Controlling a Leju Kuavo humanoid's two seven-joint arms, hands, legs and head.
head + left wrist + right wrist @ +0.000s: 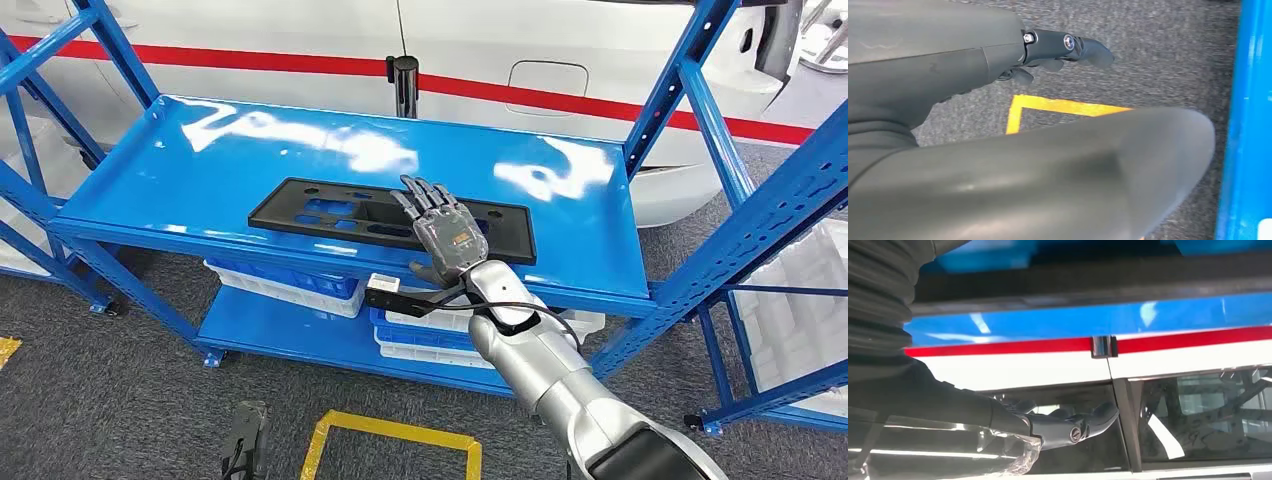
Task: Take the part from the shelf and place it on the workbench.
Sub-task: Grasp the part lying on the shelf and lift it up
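Note:
The part [330, 212] is a long flat black plastic panel with cut-outs, lying on the top board of the blue shelf [200, 160]. My right hand [446, 232] reaches over the panel's front edge near its right half, fingers stretched out and spread above it, thumb down by the shelf's front lip. It holds nothing. In the right wrist view the dark fingers [1068, 426] stretch out, with the white vehicle just past them and the black part [1098, 285] and the blue shelf [1048, 320] across the top. My left hand [1058, 50] hangs over the grey carpet, holding nothing.
A white vehicle stands right behind the shelf, with a red barrier belt strung from a black post [403, 85] at the shelf's back edge. Blue and white bins [290, 285] fill the lower board. More blue racks [780, 230] stand to the right. Yellow tape [390, 432] marks the floor.

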